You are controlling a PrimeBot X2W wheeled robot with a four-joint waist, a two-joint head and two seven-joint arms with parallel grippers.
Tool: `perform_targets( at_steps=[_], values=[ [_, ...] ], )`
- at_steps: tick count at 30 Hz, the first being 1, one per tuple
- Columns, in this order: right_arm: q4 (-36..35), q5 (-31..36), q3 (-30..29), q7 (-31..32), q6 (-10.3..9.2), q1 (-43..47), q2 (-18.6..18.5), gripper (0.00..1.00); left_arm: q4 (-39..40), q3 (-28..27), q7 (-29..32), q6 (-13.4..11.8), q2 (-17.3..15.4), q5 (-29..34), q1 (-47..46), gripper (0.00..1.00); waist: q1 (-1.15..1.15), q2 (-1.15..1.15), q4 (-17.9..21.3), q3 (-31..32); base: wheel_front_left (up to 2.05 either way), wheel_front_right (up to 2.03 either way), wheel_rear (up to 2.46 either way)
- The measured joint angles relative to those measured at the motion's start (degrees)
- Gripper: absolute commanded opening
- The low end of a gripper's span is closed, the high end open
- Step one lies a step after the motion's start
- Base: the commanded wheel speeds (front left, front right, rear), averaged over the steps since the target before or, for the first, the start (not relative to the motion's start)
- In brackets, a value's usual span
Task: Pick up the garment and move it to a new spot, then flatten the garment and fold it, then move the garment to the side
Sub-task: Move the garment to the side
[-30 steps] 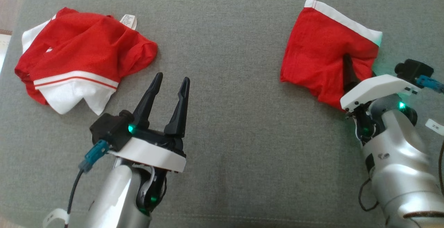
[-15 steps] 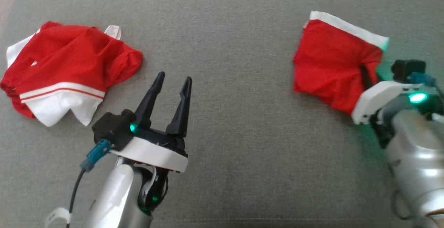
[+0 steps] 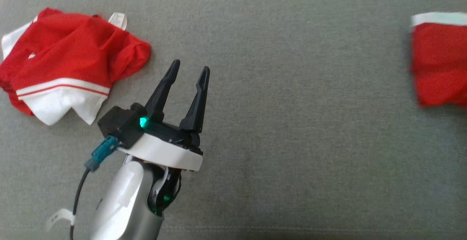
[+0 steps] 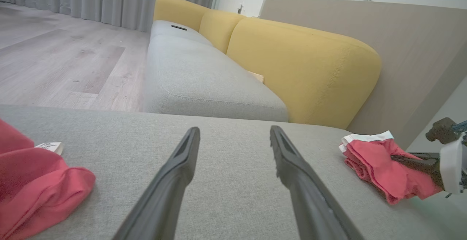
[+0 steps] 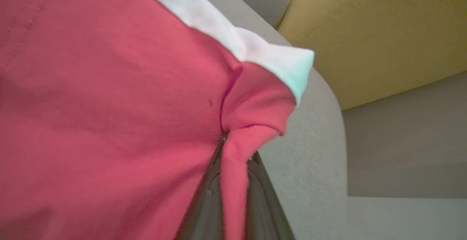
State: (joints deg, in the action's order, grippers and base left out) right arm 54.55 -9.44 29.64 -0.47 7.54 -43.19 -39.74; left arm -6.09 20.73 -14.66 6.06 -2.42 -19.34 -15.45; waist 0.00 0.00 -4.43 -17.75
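Saw from the head the left gripper (image 3: 190, 66) poised over the grey cushion (image 3: 292, 130), fingers spread, nothing between them. Noted a crumpled garment (image 3: 73, 61), red with white trim, lying on the cushion to that gripper's left, apart from it. Caught the garment (image 3: 439, 65), red with a white band along its far edge, blurred at the right border, well apart from the left gripper. Looked along the left fingers from the left wrist: spread wide above bare cushion, crumpled garment with its label (image 4: 47, 147) at the lower left, a yellow-backed sofa (image 4: 303, 68) and wood floor (image 4: 54, 57) beyond. Found the garment near the cushion's right edge there, with the right gripper (image 4: 396, 157) reaching in from the right, fingers pressed together on its red cloth. Saw from the right wrist the dark fingers (image 5: 206, 211) pinching a fold of the garment just under its white-banded corner. Could not tell whether the cloth was clear of the cushion.
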Motion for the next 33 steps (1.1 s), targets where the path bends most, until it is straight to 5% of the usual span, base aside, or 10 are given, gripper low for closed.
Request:
perform_targets(
  at_steps=[8,18,19,20,33],
  values=[
    [-1.64,-3.27,1.2,2.14,0.0,-2.11,-8.12,0.0,0.44,0.07,0.0,0.02,0.0,0.01,-1.33,1.0,0.0,0.0,-1.96,-3.3,0.0,0.0,0.0],
    [0.03,-1.88,-4.49,2.58,0.0,-3.58,-9.2,0.0,0.81,-0.12,0.0,0.07,0.02,0.11,-2.85,1.0,0.0,0.0,-2.31,-5.82,0.0,0.0,0.0],
    [0.16,-1.45,-5.37,2.53,0.0,-3.58,-9.02,0.89,0.79,-0.15,0.0,0.07,0.02,0.13,-2.85,1.0,0.0,0.0,-2.15,-5.82,0.0,0.0,0.0],
    [0.4,-1.18,-6.48,2.48,0.0,-3.58,-8.6,1.0,0.77,-0.2,0.0,0.07,0.02,0.21,-2.85,1.0,0.0,0.0,-1.97,-5.74,0.0,0.0,0.0],
    [-3.11,2.6,-17.39,-2.18,0.0,-3.19,1.25,1.0,-0.15,-1.24,0.0,0.08,0.02,0.69,-2.02,1.0,0.0,0.0,0.7,0.89,0.0,0.0,0.0]
  ],
)
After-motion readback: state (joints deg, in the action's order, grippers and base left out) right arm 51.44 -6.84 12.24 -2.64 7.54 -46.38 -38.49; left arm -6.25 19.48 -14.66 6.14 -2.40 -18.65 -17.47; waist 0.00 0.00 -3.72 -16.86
